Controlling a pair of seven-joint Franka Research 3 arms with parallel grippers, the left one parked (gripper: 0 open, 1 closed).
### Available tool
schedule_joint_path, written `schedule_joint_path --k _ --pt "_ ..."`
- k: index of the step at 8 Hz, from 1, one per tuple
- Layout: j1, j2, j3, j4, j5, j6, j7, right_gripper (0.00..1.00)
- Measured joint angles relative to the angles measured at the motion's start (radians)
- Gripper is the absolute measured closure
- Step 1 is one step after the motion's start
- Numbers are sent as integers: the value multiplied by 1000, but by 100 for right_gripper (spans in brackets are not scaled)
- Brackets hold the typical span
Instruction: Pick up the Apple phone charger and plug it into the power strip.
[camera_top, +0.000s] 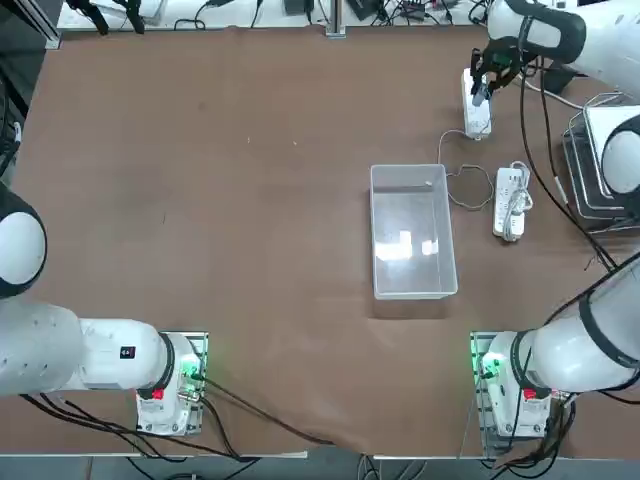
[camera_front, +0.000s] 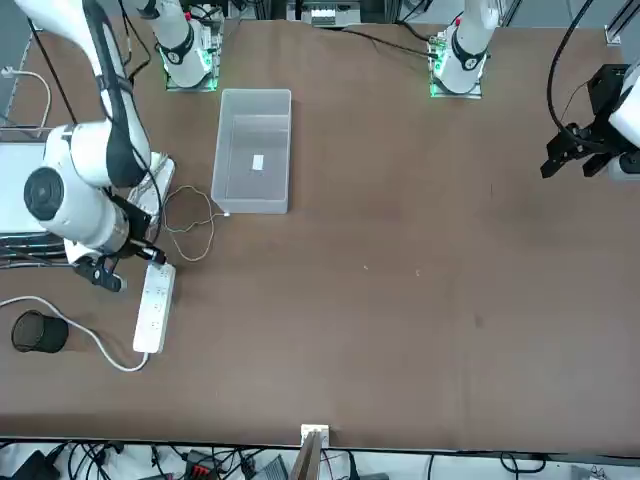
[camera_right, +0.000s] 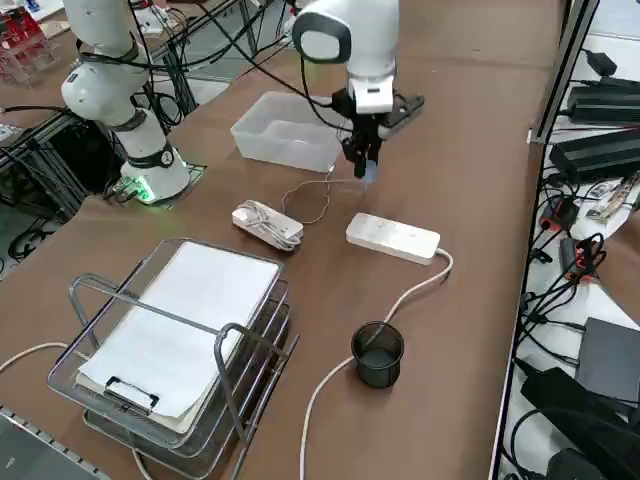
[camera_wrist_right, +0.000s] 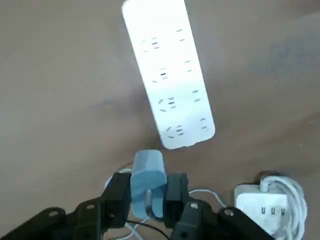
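While clamped in the right tool (camera_wrist_right: 148, 192), Apple phone charger (camera_wrist_right: 148, 181) hangs above table — power strip (camera_wrist_right: 168, 72) just ahead

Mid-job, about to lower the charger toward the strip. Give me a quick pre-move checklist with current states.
1. Grip: right gripper shut on the Apple phone charger, block held between the fingers: ok.
2. Position: gripper above the near end of the power strip, not yet over a socket: not ok.
3. Sockets: strip's top face bare, nothing plugged in: ok.
4. Prong alignment with socket slots: cannot tell.
5. Cable: charger's thin cable loops on the table between the clear bin and the bundled strip, off the target strip: ok.
6. Black cup stands away from the gripper: ok.
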Motion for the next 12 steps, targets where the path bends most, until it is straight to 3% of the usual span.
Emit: schedule_joint_path --k 3,12 --pt "-40 52 -1 4 1 18 -102 63" --pt "-47 113 -1 -2 1 108 -104 63"
